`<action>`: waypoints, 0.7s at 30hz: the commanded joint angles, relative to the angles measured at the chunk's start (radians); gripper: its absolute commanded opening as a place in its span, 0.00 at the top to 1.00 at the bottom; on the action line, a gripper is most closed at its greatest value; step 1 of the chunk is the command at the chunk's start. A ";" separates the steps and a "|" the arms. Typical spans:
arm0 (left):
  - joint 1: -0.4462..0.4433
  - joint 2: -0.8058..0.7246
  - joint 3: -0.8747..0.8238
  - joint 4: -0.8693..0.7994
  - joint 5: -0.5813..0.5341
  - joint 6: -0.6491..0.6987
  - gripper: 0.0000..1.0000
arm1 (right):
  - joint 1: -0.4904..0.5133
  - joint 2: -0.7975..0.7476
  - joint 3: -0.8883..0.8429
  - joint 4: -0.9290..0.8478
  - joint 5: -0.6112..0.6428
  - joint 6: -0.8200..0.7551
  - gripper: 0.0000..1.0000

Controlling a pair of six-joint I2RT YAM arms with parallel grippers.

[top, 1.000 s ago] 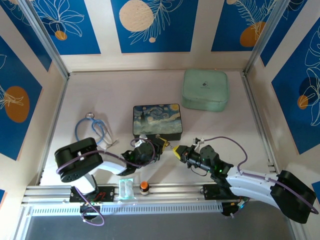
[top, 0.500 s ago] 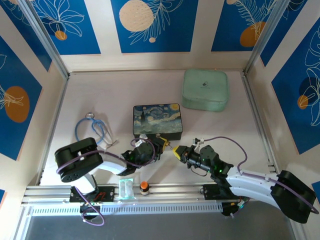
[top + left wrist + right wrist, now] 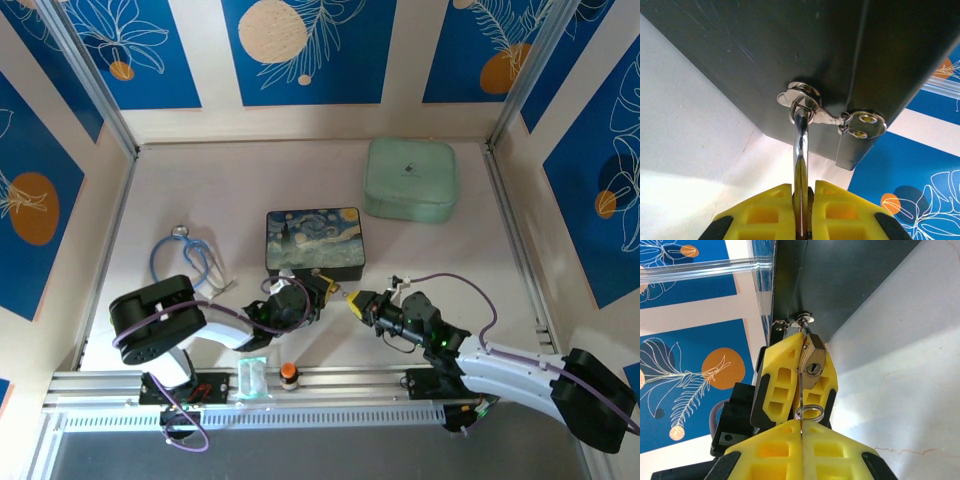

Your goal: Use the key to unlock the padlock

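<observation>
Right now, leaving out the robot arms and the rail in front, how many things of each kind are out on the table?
boxes: 2, the painted box and the green case
stethoscope: 1
padlock: 1
key: 1
total: 5

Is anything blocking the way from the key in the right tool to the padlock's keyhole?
Nothing visible. The padlock turns its keyhole, uncovered, toward the right tool. The left tool clamps the lock from behind, and the key sits edge-on just in front.
</observation>
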 commanded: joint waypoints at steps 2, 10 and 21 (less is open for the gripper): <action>-0.008 -0.015 0.038 0.072 0.006 -0.002 1.00 | 0.008 0.021 0.012 0.027 0.024 -0.027 1.00; -0.014 -0.016 0.034 0.083 0.002 -0.004 1.00 | 0.009 0.054 0.015 0.084 0.046 -0.037 1.00; -0.016 0.006 0.034 0.128 0.012 -0.013 1.00 | 0.000 0.089 0.026 0.089 0.017 -0.044 1.00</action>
